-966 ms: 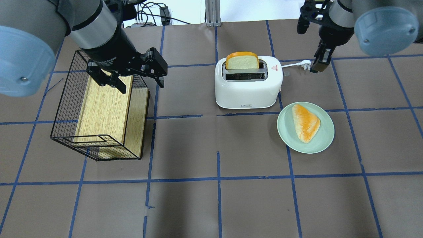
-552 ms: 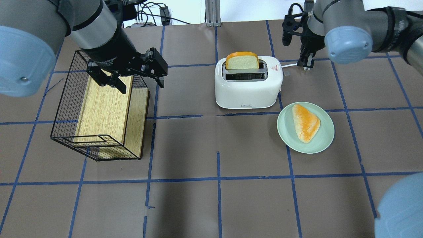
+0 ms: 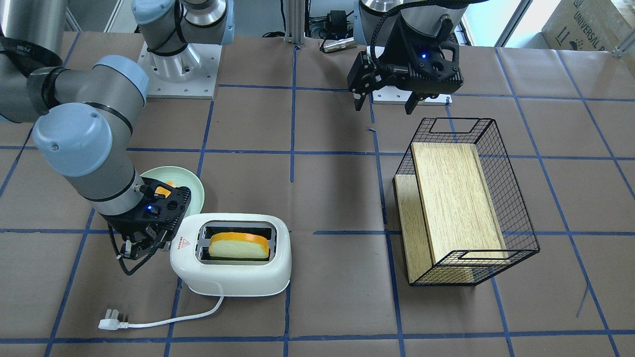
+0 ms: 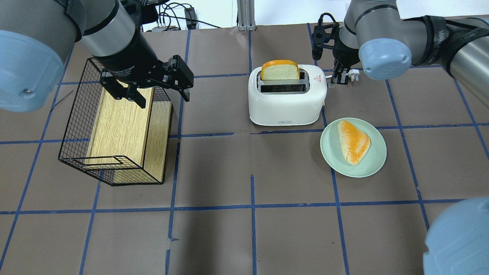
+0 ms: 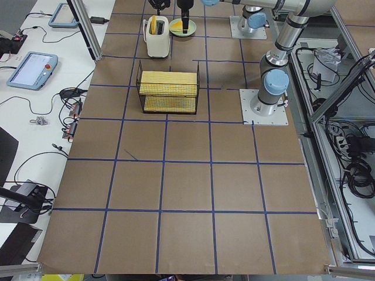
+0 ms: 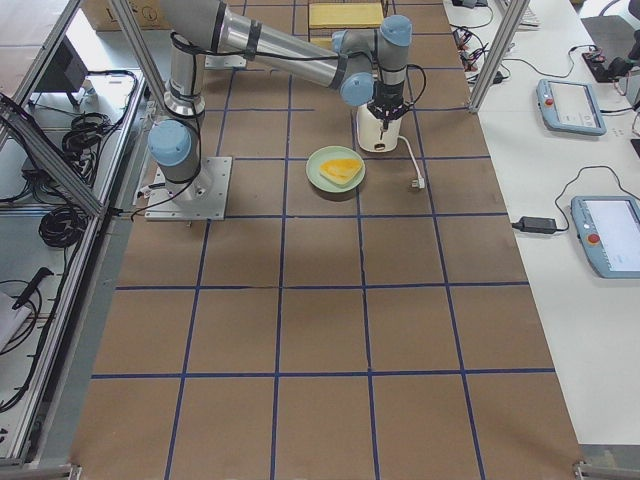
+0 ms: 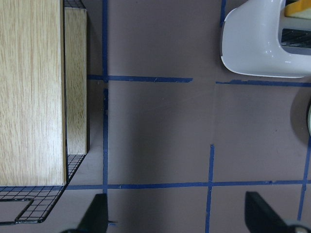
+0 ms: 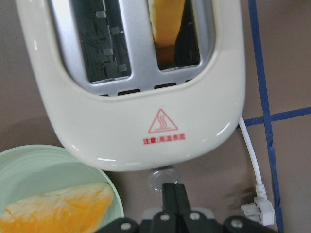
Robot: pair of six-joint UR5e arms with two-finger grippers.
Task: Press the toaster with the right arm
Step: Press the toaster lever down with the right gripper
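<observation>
On the tabletop (image 4: 290,236) the only mover over the last 1 second is the right arm (image 4: 386,34). It has swung in from the far right corner, and the right hand (image 4: 337,78) has slid past the white plug (image 4: 353,75) to hang just beside the toaster's lever end. The left arm (image 4: 110,30) has not shifted. The left hand (image 4: 162,95) hangs over the wire basket (image 4: 72,126), its 2 fingers spread wide with nothing between them.

The toaster (image 4: 286,103) stands at the far middle of the tabletop, well apart from the basket, with the green plate (image 4: 327,152) just beside its near right corner. 1 slice of bread (image 4: 280,70) stands tall in the far slot and the other slot is empty (so I judge the lever not yet pressed).

In the right wrist view the right hand's fingers (image 8: 170,194) are clenched together on nothing. Their tip is in line with the small lever knob (image 8: 160,178) and close to it; whether they touch I cannot tell. The approach looks all but done, and what is left is a straight downward push on that knob.
</observation>
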